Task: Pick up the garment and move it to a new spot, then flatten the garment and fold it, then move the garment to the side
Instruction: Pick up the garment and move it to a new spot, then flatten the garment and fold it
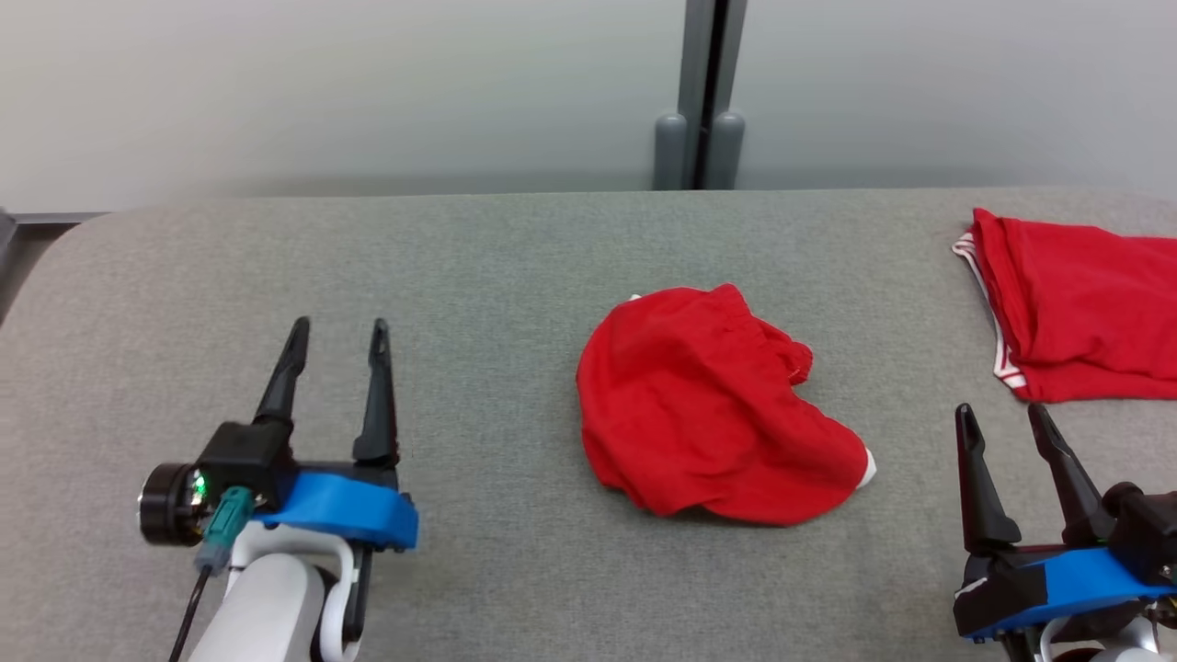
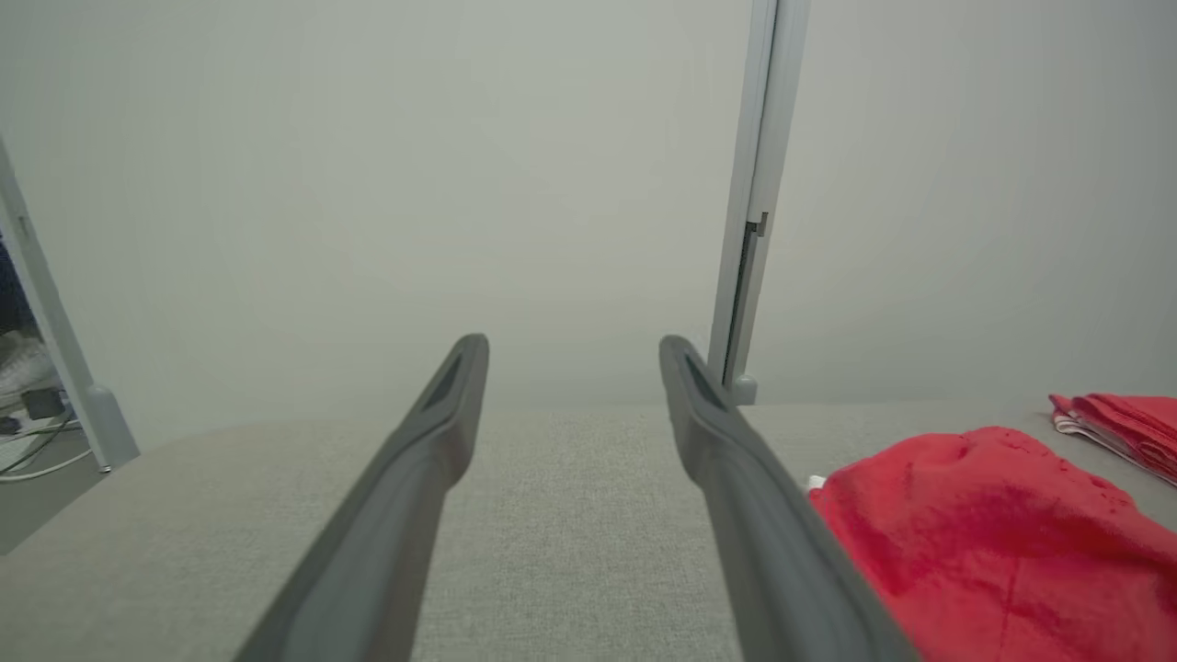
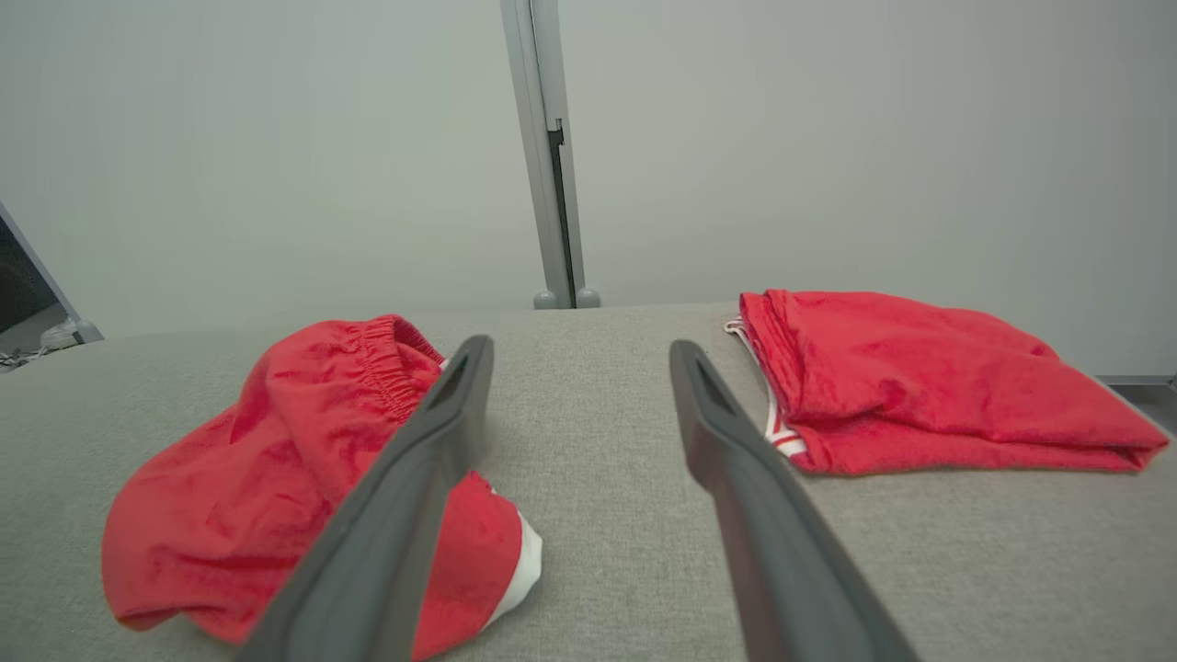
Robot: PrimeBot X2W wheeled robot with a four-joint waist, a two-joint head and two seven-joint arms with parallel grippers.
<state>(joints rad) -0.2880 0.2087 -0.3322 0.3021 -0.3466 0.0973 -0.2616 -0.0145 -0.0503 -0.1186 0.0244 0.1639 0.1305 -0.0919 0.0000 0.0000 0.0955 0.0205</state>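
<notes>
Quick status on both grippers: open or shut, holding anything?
Left gripper: open, empty, left of the crumpled red garment.
Right gripper: open, empty, just in front of the folded red garment.

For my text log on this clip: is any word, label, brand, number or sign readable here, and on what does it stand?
None can be read.
Crumpled red garment: white trim, no print or tag text.
Folded red garment: white stripes, no lettering.
Left end effector and right end effector: no markings legible.
Grey table: plain.
</notes>
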